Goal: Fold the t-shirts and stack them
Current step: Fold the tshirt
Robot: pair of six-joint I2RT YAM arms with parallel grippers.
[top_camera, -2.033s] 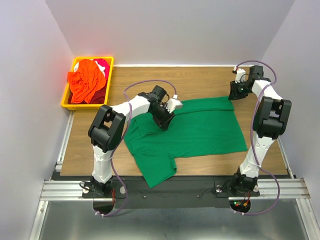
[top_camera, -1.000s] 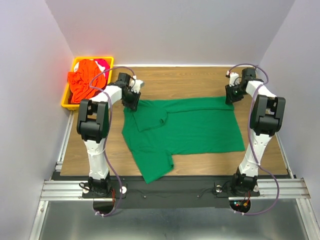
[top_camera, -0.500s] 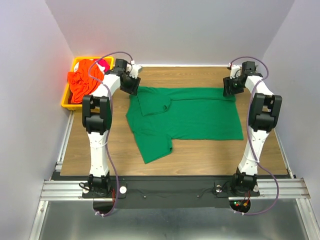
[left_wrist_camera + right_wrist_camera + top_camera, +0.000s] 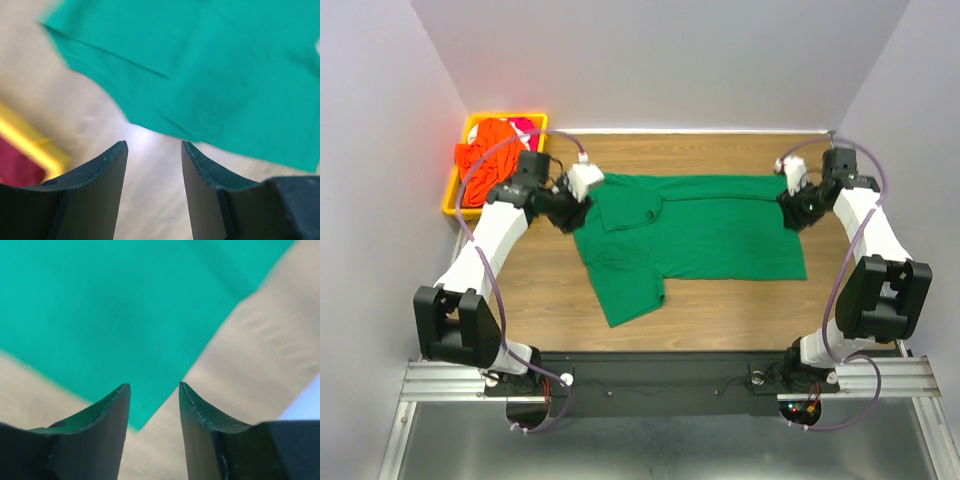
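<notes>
A dark green t-shirt [image 4: 705, 235] lies spread flat on the wooden table, one sleeve pointing toward the near edge. My left gripper [image 4: 578, 200] hovers at its far left corner, open, with only bare table between the fingers [image 4: 152, 145]; the green cloth [image 4: 210, 65] lies just beyond the fingertips. My right gripper [image 4: 796, 208] hovers at the shirt's far right corner, also open and empty [image 4: 152, 386], with a corner of the green shirt [image 4: 125, 315] below and ahead of it. An orange t-shirt [image 4: 485, 155] and a red-pink one [image 4: 526, 126] lie crumpled in the bin.
The yellow plastic bin [image 4: 455, 205] stands at the table's far left corner, close behind my left arm; its rim [image 4: 30, 145] shows in the left wrist view. Grey walls enclose the table on three sides.
Both grippers have opened and let go of the green shirt's far corners. The arms have moved up; the shirt lies flat further back on the table.
</notes>
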